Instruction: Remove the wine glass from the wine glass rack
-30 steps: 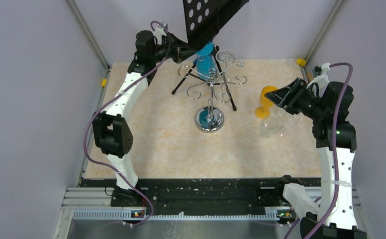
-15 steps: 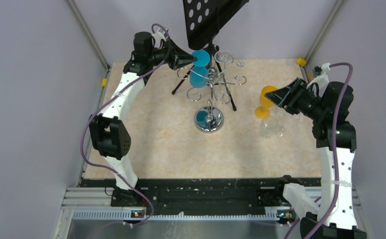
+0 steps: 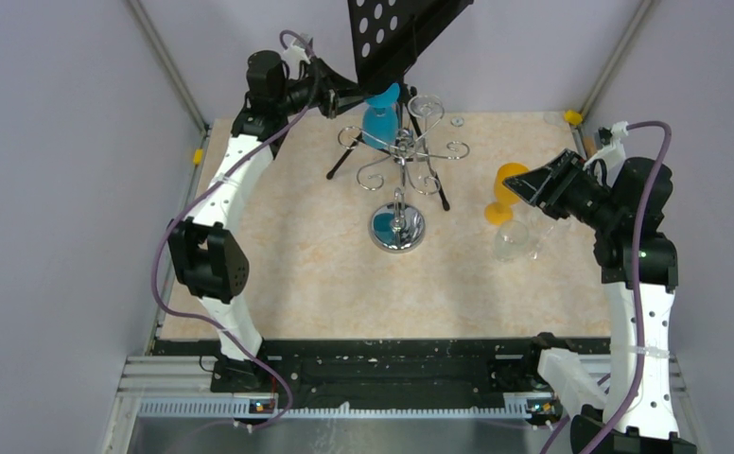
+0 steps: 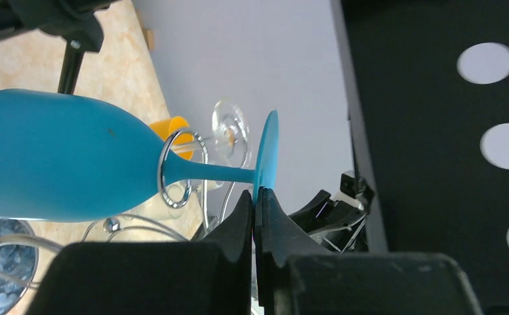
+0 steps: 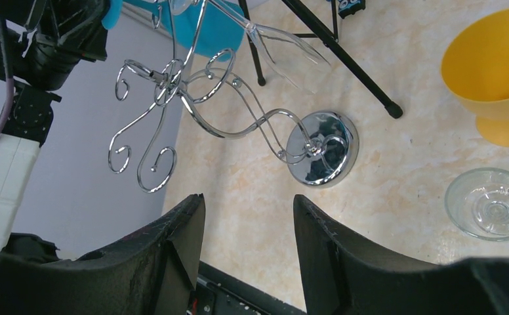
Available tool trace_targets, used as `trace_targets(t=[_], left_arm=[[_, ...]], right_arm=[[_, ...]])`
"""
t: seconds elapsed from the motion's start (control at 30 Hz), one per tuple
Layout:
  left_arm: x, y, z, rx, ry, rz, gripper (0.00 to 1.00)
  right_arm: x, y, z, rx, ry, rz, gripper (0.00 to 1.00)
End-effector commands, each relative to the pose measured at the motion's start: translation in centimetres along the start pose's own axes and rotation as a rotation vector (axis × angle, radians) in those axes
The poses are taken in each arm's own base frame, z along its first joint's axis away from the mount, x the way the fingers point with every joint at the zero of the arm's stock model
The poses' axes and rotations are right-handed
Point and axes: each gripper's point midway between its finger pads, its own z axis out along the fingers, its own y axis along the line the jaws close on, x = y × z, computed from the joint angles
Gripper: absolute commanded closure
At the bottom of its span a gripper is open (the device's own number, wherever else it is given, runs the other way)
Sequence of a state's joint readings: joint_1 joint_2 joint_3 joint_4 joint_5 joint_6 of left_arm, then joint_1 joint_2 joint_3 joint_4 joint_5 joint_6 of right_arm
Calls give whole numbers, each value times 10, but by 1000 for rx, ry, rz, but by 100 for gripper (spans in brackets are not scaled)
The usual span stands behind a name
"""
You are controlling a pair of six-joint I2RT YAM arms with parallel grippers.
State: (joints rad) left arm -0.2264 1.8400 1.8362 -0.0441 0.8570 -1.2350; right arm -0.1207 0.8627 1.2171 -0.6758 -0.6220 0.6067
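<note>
A blue wine glass (image 4: 61,157) hangs upside down on the chrome wine glass rack (image 3: 403,151), its stem passing through a scrolled wire ring (image 4: 173,167). My left gripper (image 4: 258,194) is shut on the rim of the glass's round foot (image 4: 267,154). In the top view this gripper (image 3: 367,97) sits at the rack's far left, under the black plate. A clear glass (image 5: 285,52) also hangs on the rack. My right gripper (image 5: 248,200) is open and empty, well right of the rack (image 5: 206,118).
A black tripod stand with a perforated plate (image 3: 401,33) rises behind and over the rack, and its legs (image 3: 434,184) straddle it. An orange glass (image 3: 507,189) and a clear glass (image 3: 515,241) stand on the table near the right gripper (image 3: 532,184). The rack's mirrored base (image 3: 398,227) sits mid-table.
My left gripper, still shut on the blue glass's foot, dipped toward the near side and then drew back toward the far wall, and the glass shifted slightly left. The right arm has not moved.
</note>
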Motion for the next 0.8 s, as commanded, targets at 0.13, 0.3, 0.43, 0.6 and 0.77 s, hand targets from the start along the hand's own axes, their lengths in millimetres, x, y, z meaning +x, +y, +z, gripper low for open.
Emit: trace_targets(t=[0.13, 0.3, 0.43, 0.6, 0.77], left_arm=[[-5, -43, 4, 125, -7, 115, 100], [2, -41, 7, 134, 31, 124, 100], [9, -40, 10, 142, 73, 124, 100], [19, -34, 7, 120, 126, 100, 100], [30, -23, -1, 52, 149, 110, 100]], right_arm=[[-5, 8, -4, -21, -30, -18, 47], [-6, 8, -3, -23, -27, -22, 47], [-6, 8, -3, -25, -27, -24, 47], [-6, 8, -2, -24, -27, -27, 47], [-5, 6, -1, -19, -24, -24, 47]])
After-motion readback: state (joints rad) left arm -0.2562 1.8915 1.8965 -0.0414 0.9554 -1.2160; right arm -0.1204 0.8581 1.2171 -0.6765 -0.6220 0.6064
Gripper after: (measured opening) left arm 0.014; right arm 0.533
